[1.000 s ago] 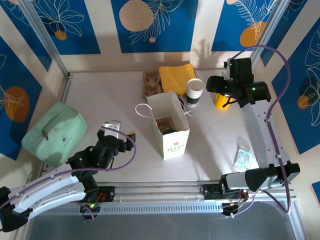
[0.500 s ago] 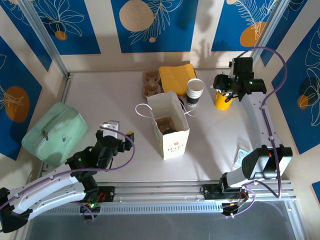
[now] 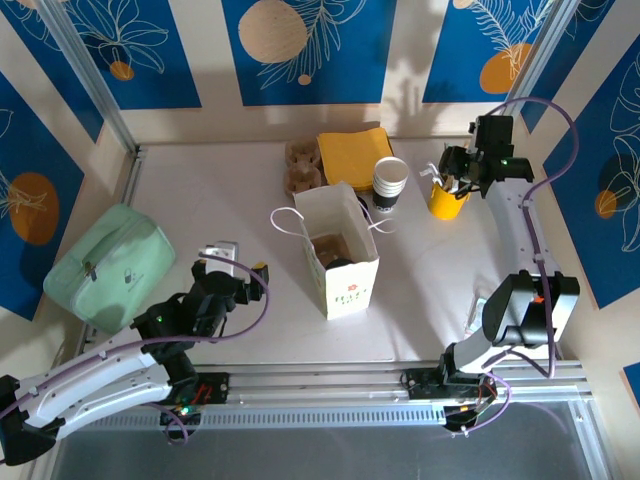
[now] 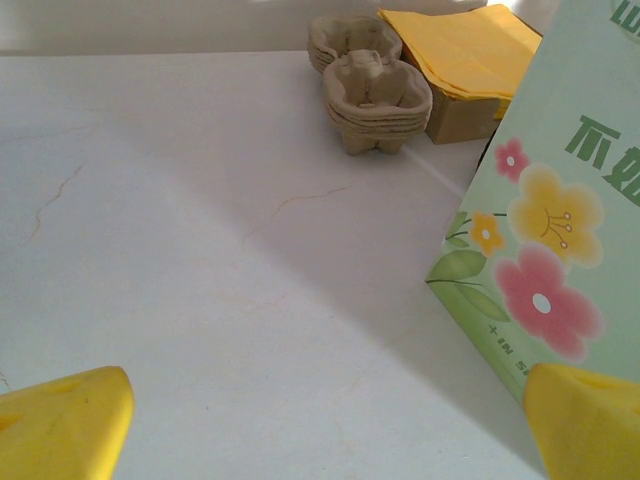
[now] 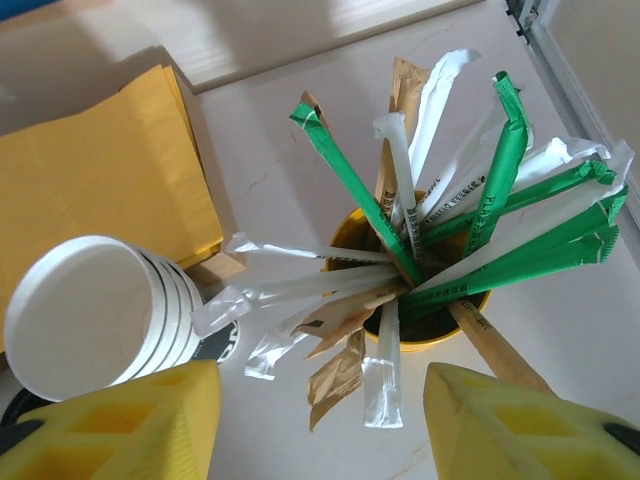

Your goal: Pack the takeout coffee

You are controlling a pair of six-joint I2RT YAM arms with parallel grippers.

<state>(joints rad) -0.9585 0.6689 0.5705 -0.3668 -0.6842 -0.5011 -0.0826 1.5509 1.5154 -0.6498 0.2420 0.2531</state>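
While its fingers are closing and empty, the right gripper (image 5: pixel 320 400) is being suspended straight above the round yellow cup (image 3: pixel 447 204) of upright paper-wrapped straws (image 5: pixel 345 172).

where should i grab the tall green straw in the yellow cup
Pinch the green straw near its top end, coming from above: it stands tilted, clear of the others, while its lower part is buried among them in the yellow cup.
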